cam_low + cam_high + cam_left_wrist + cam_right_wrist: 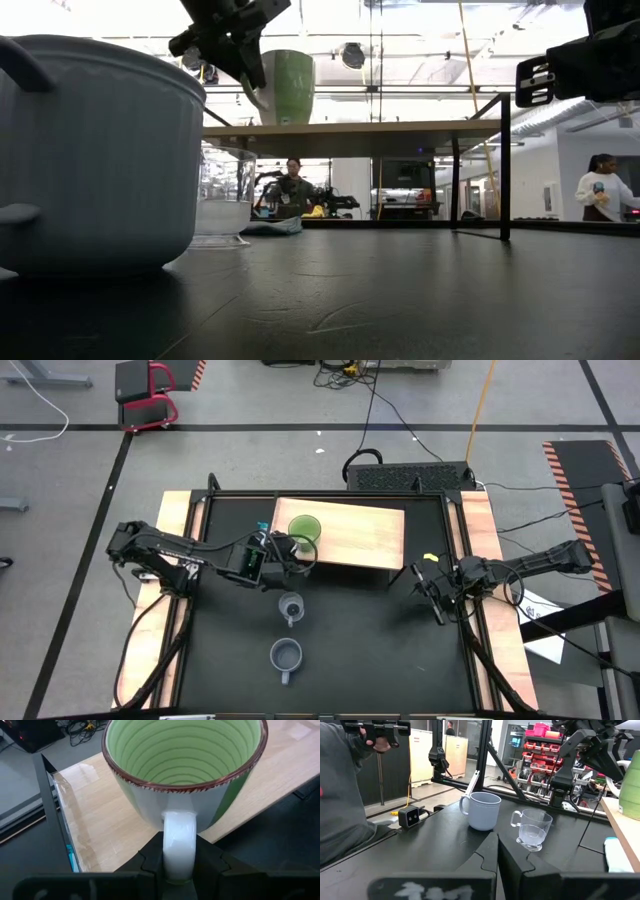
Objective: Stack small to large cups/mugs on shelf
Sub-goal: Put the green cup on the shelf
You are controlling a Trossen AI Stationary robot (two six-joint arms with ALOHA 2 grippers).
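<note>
The lime-green mug [304,528] stands upright at the left end of the tan shelf [370,535], with my left gripper [179,865] shut on its handle. In the low view the mug's base [290,118] is level with the shelf top [400,126]; I cannot tell whether it rests there. The clear glass cup [291,607] and the grey-blue mug [286,654] stand upright on the black tabletop, nearer than the shelf. My right gripper [432,598] waits shut at the table's right side, above the tabletop, touching nothing. My left gripper pinches the green mug's white handle [179,837] between its two fingers [150,862], one on each side of the loop. The fingers come from the table's left, slanting downward. The mug stays upright with its mouth up, over the shelf's left end.
A small light-blue object [262,528] lies at the shelf's left corner. A small black box [410,816] sits at the table's near edge. The right half of the shelf [385,540] is bare. People stand in the room beyond the table [292,190].
</note>
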